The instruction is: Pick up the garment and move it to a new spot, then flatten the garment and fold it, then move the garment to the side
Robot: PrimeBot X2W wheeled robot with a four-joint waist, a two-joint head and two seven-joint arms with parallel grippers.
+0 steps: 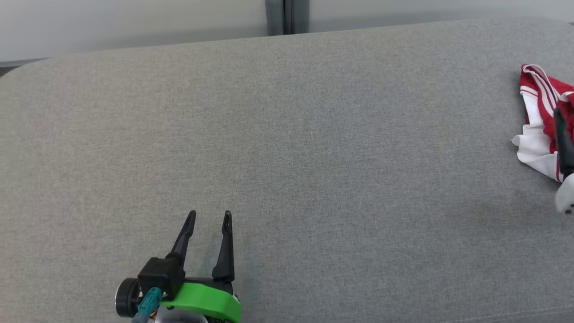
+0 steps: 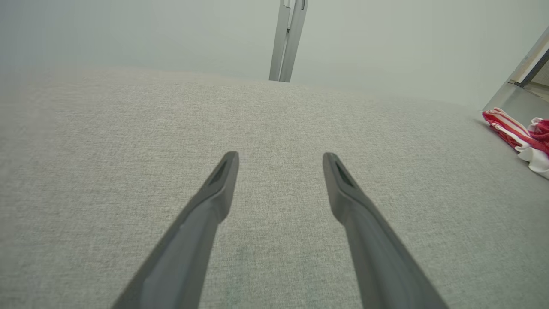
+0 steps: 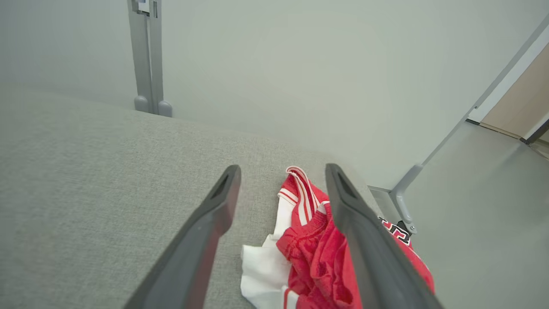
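A crumpled red and white garment (image 1: 540,121) lies at the far right of the grey fabric surface (image 1: 287,157), partly cut off by the head view's edge. It shows small at the right in the left wrist view (image 2: 519,137). My right gripper (image 3: 283,171) is open well above the garment (image 3: 309,249), its fingers spread over the red mesh and white cloth. One dark finger (image 1: 564,139) of it shows at the right edge of the head view. My left gripper (image 1: 210,217) is open over bare surface at the lower left, far from the garment, with nothing between its fingers (image 2: 223,180).
The grey surface ends at a pale wall with a grey vertical post (image 1: 287,17) at the back. The garment lies close to the surface's right edge, beyond which are a grey floor and a metal rail (image 3: 429,171).
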